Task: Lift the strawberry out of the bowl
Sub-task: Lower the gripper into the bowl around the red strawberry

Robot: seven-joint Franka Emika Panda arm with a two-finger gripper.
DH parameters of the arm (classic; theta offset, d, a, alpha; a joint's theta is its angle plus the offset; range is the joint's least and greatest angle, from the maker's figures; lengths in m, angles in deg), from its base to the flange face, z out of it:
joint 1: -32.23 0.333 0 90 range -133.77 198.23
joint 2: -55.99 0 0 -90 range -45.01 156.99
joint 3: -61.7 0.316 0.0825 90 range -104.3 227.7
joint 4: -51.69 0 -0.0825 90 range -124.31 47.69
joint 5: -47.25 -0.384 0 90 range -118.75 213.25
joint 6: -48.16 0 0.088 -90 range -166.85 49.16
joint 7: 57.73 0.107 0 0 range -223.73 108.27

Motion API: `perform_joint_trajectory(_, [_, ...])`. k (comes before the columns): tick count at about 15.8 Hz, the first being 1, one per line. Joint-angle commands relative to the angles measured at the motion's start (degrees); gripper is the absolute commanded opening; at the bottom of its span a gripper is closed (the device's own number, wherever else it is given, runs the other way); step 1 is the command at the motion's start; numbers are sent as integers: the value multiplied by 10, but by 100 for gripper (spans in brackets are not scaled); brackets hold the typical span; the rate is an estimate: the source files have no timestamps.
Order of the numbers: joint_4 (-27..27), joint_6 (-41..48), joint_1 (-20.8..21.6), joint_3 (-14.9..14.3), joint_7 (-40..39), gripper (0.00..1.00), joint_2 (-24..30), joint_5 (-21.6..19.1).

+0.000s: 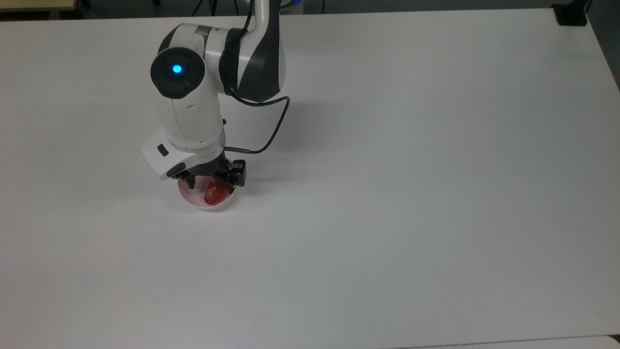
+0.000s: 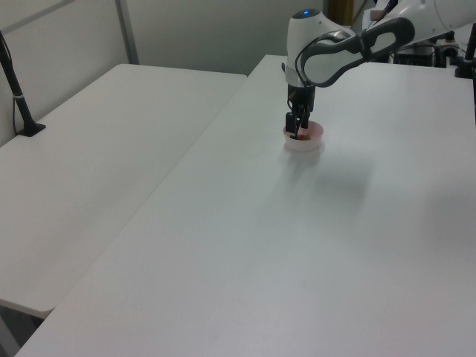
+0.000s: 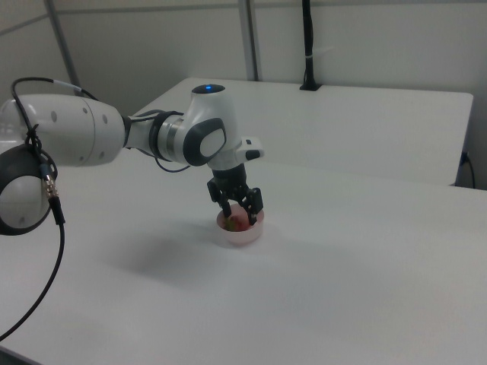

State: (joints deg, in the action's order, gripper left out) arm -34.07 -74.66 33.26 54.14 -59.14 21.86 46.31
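So the pincer (image 1: 209,183) is spread open down inside the bowl (image 1: 196,199), gripping nothing, fingers either side of the strawberry (image 1: 215,193), which pokes out at 5 o'clock.

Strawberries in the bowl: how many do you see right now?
1. The strawberry lies in the pink bowl, between the open pincer's fingers. The pincer covers part of the bowl, so another could be hidden.
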Motion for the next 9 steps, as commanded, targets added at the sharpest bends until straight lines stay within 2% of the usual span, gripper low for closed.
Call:
perform_joint_trajectory(1, [-4,-13,6,-3,-13,82,-5,-7])
perform_joint_trajectory(9, [-12,-11,4,-3,-27,53,-2,-8])
